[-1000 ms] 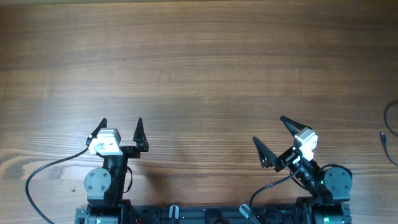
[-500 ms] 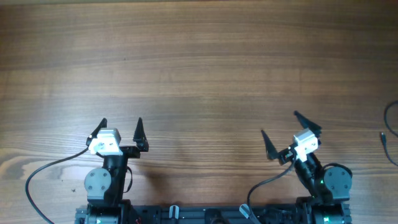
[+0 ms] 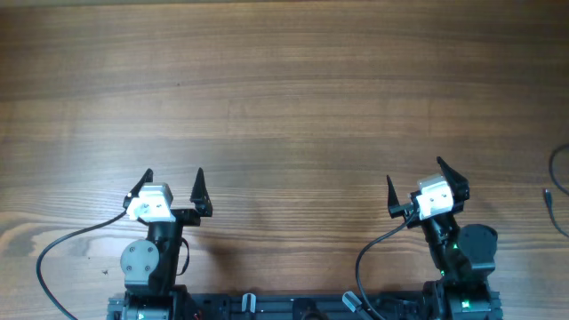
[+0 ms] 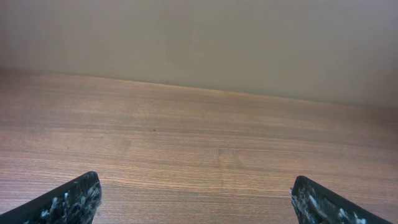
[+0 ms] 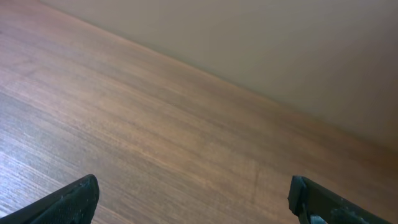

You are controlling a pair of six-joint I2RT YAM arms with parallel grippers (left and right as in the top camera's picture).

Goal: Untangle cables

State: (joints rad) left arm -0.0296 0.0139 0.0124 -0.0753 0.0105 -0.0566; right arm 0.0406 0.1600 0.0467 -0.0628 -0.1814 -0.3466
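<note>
Only a small part of the thin dark cables point(image 3: 555, 191) shows, as loops at the far right edge of the overhead view. My left gripper point(image 3: 172, 184) is open and empty near the table's front edge at the left. My right gripper point(image 3: 415, 184) is open and empty near the front edge at the right, well to the left of the cables. In the left wrist view the open gripper point(image 4: 198, 199) frames only bare wood. In the right wrist view the open gripper point(image 5: 194, 198) also frames only bare wood; no cable shows there.
A wooden table point(image 3: 284, 89) fills the overhead view. Thicker black robot cables point(image 3: 53, 249) curl beside the left arm base and another point(image 3: 373, 258) beside the right arm base. A plain beige wall point(image 4: 199, 37) stands beyond the table's far edge.
My right gripper has swung round to the right, from pointing up-left to pointing nearly straight ahead, staying open. The left arm has not moved.
</note>
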